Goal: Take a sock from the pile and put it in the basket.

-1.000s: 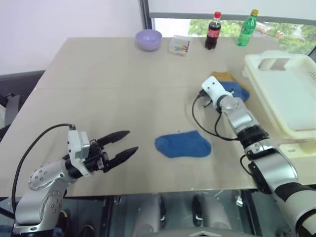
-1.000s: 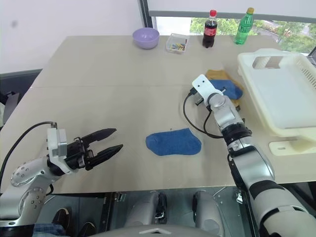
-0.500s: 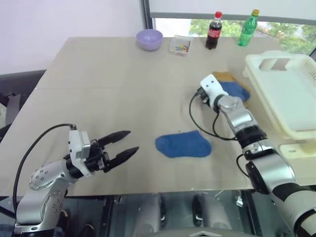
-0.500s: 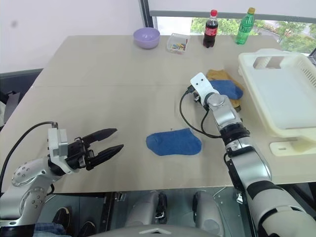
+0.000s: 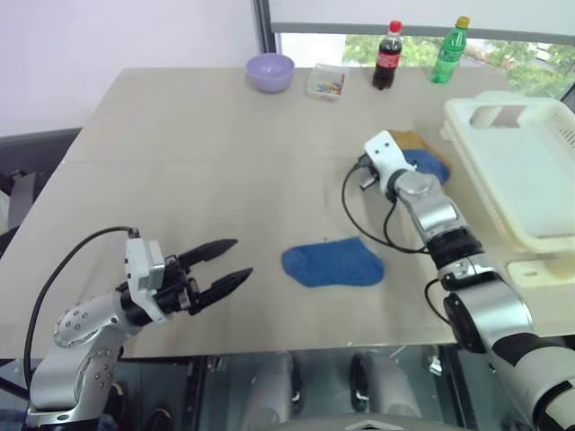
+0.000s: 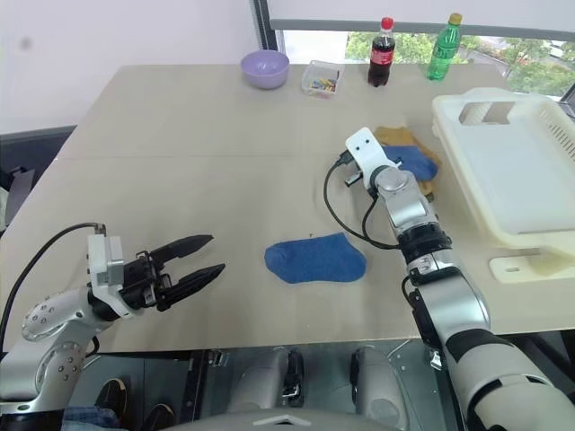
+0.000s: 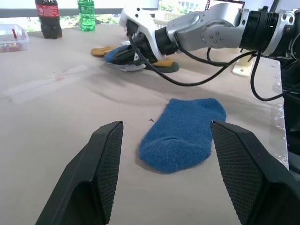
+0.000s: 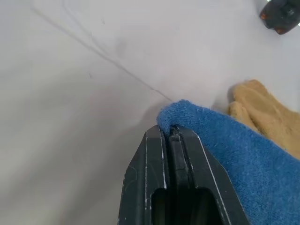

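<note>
At a beige table [image 5: 198,153], the robot's right gripper [image 8: 172,133] is pinched tight on the edge of the sock [image 8: 234,154], a royal-blue one lying on the pile [image 6: 409,157] near the table's far right side. In the right wrist view the two black fingers [image 8: 150,168] meet with a fold of blue fabric caught at their tips, and a mustard-yellow sock [image 8: 258,105] lies just beside and partly under the blue one. The pile sits just beside the basket [image 5: 526,171], a cream-white slotted laundry basket at the table's right edge; the sock rests on the pile, outside the basket. A second blue sock [image 5: 332,262] lies flat by itself near the table's front edge, well apart from the pile, between the two arms. The left gripper [image 5: 226,266] hangs above the front left part of the table, its fingers spread and grasping nothing; in the left wrist view they frame the lone blue sock [image 7: 183,133]. Along the far edge stand a lilac bowl [image 5: 270,72], a small clear box [image 5: 327,83], a dark cola bottle [image 5: 387,56] and a green bottle [image 5: 450,50]
</note>
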Controlling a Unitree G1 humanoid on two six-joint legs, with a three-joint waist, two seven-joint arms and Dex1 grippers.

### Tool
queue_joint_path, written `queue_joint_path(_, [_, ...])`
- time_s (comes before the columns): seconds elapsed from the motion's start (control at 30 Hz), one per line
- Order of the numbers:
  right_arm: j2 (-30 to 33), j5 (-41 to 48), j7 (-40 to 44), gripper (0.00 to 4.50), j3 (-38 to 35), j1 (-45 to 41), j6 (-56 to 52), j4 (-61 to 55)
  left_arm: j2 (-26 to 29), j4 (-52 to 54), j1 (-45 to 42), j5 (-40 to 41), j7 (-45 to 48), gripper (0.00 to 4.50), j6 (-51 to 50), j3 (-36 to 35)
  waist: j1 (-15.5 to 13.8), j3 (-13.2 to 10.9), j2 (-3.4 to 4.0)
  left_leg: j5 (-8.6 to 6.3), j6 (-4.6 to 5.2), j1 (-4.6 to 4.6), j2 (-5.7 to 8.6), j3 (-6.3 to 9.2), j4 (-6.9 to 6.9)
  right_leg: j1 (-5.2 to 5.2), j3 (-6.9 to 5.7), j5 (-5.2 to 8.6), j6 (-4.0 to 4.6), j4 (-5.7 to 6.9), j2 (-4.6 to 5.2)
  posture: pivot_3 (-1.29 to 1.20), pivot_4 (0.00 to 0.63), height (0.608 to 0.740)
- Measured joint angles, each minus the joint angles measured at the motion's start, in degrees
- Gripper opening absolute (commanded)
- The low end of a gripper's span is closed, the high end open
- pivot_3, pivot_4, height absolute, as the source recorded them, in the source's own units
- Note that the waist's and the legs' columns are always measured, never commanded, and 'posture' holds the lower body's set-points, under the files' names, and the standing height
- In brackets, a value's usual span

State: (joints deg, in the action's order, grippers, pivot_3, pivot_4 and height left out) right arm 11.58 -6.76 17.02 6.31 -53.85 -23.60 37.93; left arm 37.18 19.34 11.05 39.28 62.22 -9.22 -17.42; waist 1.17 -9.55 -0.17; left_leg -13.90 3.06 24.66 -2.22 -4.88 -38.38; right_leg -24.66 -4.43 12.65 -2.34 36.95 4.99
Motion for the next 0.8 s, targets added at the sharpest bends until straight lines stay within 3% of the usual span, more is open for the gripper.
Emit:
queue_joint_path(0.23, [-0.8, 5.8, -1.3, 0.05, -7.1, -2.0, -5.1, -0.4, 0.0, 0.0, -0.1, 0.0, -0.1, 3.17, 0.0, 0.0, -0.1, 0.0, 0.00, 0.00, 0.00, 0.01, 0.01, -0.01, 0.00, -0.01, 0.01, 0.00, 0.01, 0.01, 0.00, 0.00, 0.150, 0.733])
queue_joint_path(0.27, [-0.5, 5.7, -1.3, 0.66, -7.1, -2.0, -5.1, -0.4, -0.1, 0.0, -0.1, 0.0, -0.1, 3.17, 0.0, 0.0, 0.0, 0.0, 0.00, 0.00, 0.00, 0.01, 0.01, -0.01, 0.00, -0.01, 0.02, 0.00, 0.01, 0.01, 0.00, 0.00, 0.150, 0.733])
queue_joint_path(0.33, [-0.4, 5.6, -1.4, 1.18, -7.1, -2.0, -5.2, -0.4, -0.2, 0.0, -0.1, 0.0, -0.1, 3.17, 0.0, 0.1, 0.0, 0.0, 0.00, 0.00, 0.00, 0.01, 0.01, -0.04, 0.00, -0.03, 0.05, -0.01, 0.01, 0.02, 0.00, 0.00, 0.150, 0.733])
queue_joint_path(0.43, [-0.4, 6.0, -1.6, 2.60, -7.3, -2.0, -6.2, -0.7, -0.3, 0.0, -0.1, -0.1, -0.1, 3.17, 0.0, 0.1, 0.0, 0.0, 0.00, 0.00, 0.01, 0.01, 0.01, -0.05, 0.00, -0.04, 0.07, -0.01, 0.01, 0.03, -0.01, 0.00, 0.150, 0.733])
queue_joint_path(0.6, [-0.6, 7.0, 2.3, 2.60, -5.2, -0.5, -9.0, -6.1, -0.4, 0.0, -0.1, -0.5, -0.1, 3.17, 0.0, 0.1, 0.0, 0.0, 0.00, 0.00, 0.01, 0.00, -0.01, -0.09, 0.01, -0.07, 0.11, -0.01, 0.00, 0.05, -0.02, 0.00, 0.150, 0.733])
queue_joint_path(0.7, [-2.2, 8.6, 7.8, 2.60, -0.3, 4.0, -14.3, -16.2, -0.4, 0.1, -0.2, -0.8, -0.1, 3.17, 0.0, 0.2, 0.1, 0.0, 0.00, 0.00, 0.01, -0.01, -0.04, -0.09, 0.01, -0.08, 0.14, -0.01, 0.01, 0.08, -0.04, 0.00, 0.150, 0.733])
queue_joint_path(0.8, [-4.3, 8.8, 8.8, 2.60, 3.6, 6.9, -16.3, -19.4, -0.5, 0.1, -0.5, -0.8, -0.1, 3.17, 0.0, 0.2, 0.1, 0.0, 0.00, 0.00, 0.01, -0.01, -0.03, -0.10, 0.00, -0.08, 0.14, -0.01, 0.00, 0.09, -0.03, 0.00, 0.150, 0.733])
